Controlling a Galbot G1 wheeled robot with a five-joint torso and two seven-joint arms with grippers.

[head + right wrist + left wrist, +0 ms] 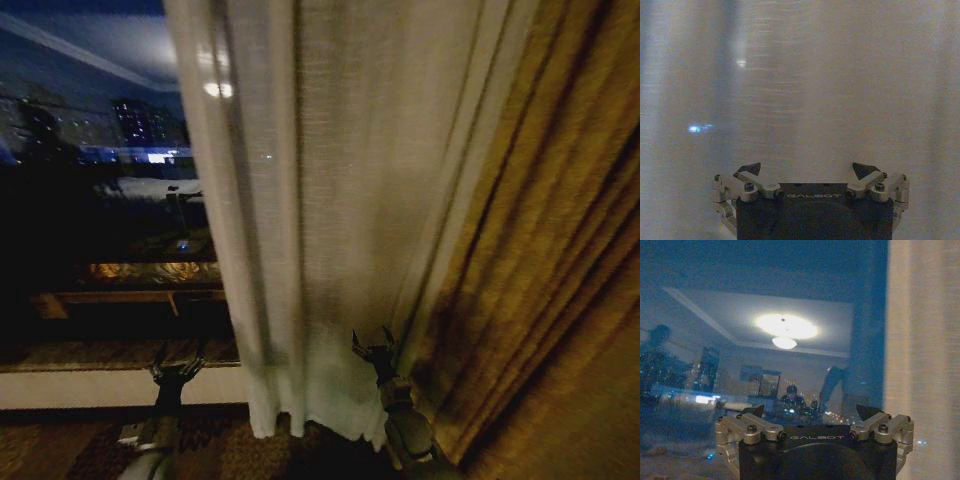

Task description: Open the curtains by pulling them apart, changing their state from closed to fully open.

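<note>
Curtains point(320, 200) beside bare window, both hands spread, empty

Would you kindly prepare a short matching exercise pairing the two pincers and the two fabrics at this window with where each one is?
1. left pincer
2. right pincer
3. sheer curtain
4. golden-brown drape

A. bunched beside the bare glass
B. far right of the window
C. open, facing sheer fabric
D. open, facing bare window glass

Pairs: 1-D, 2-C, 3-A, 4-B

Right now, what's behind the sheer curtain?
Through the sheer curtain only faint light spots glow; the rest is veiled. Beside it, the bare window glass shows night city lights. Left gripper and right gripper are open, holding nothing.
</note>
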